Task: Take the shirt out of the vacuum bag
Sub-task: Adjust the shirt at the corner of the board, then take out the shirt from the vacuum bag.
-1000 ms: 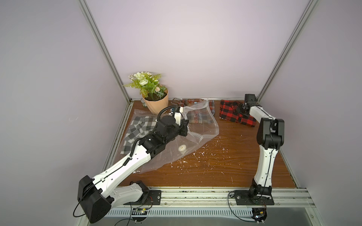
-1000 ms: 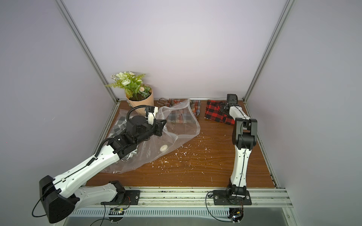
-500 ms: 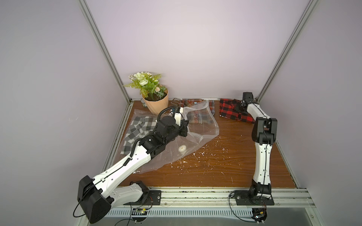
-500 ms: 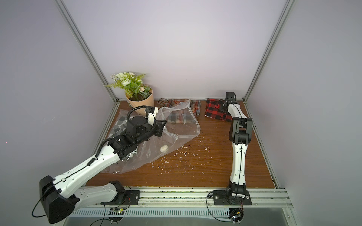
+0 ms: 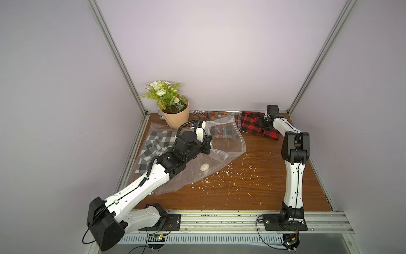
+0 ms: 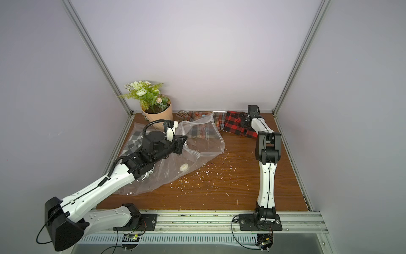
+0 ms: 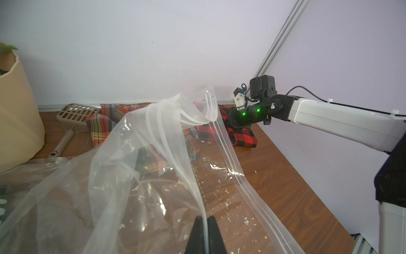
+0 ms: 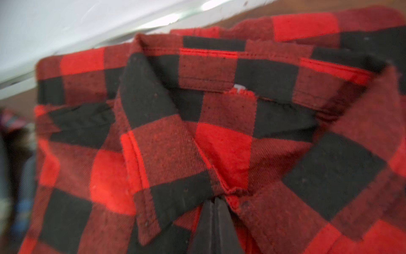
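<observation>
the clear vacuum bag sprawls across the left side of the table, its zip edge pinched and lifted by the left gripper. the red-and-black shirt is outside the bag by the back wall, its collar nipped tight in the right gripper.

Clear crinkly vacuum bag, mouth agape; red-black checked shirt outside, just beside.

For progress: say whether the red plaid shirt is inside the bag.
Out: red plaid shirt lies outside vacuum bag, right gripper pinching it.
</observation>
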Available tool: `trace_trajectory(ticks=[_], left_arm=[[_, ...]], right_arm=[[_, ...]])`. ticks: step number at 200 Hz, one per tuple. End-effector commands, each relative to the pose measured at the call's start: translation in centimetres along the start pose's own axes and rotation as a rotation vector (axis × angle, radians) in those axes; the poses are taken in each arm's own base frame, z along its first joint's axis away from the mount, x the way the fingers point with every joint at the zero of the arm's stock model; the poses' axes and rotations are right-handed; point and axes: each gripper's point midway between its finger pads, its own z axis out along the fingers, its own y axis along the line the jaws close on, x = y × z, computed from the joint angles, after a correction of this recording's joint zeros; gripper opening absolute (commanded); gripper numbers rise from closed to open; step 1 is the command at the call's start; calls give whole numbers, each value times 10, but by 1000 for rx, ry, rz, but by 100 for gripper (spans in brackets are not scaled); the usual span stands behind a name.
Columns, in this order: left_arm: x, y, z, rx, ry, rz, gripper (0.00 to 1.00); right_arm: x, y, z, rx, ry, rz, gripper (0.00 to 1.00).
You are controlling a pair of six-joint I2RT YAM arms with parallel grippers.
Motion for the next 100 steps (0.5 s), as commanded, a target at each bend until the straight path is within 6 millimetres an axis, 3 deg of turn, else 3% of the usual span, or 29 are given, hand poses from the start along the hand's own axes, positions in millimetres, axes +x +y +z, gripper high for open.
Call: trace_trajectory(ticks=[1, 25, 29, 32, 51, 71, 100], left_arm=[[-3, -9, 4, 41, -21, -14, 1], [-5, -17, 7, 65, -16, -14, 0], [-5, -19, 7, 68, -16, -11, 0], [-6, -20, 7, 70, -18, -9, 0], [-6, -28, 9, 84, -12, 0, 0], [-3, -31, 12, 97, -7, -4, 0], [1, -41, 19, 130, 3, -5, 0]], right_arm=[[-20, 14, -41, -67, -39, 34, 9], [-58, 22, -114, -200, -191, 116, 43], [-59, 22, -124, -228, -223, 147, 46], [-56, 19, -133, -251, -234, 173, 55], [-47, 14, -180, -355, -284, 261, 70], [-19, 41, -213, -568, -285, 315, 72], [37, 67, -221, -771, -213, 410, 71]])
